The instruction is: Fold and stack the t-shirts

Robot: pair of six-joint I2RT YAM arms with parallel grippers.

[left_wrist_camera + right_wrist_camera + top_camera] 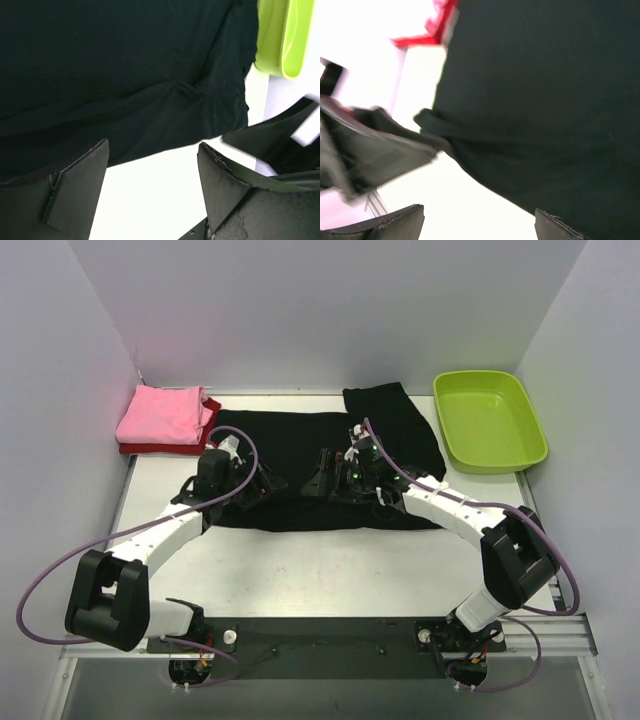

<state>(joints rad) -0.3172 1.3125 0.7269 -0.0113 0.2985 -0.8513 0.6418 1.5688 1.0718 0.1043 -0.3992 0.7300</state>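
Both pincers agape, seemingly above blk shirt.

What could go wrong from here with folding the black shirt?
1. The left gripper and right gripper hang open, close together, at the near hem of the black shirt; they might clash when closing.
2. The hem looks wrinkled, so a pinch may catch one layer only.
3. Its far left corner lies beside the pink shirt, stacked on the dark red shirt; pulling could disturb them.

Matt black cloth shirt; glossy lime plastic tub.
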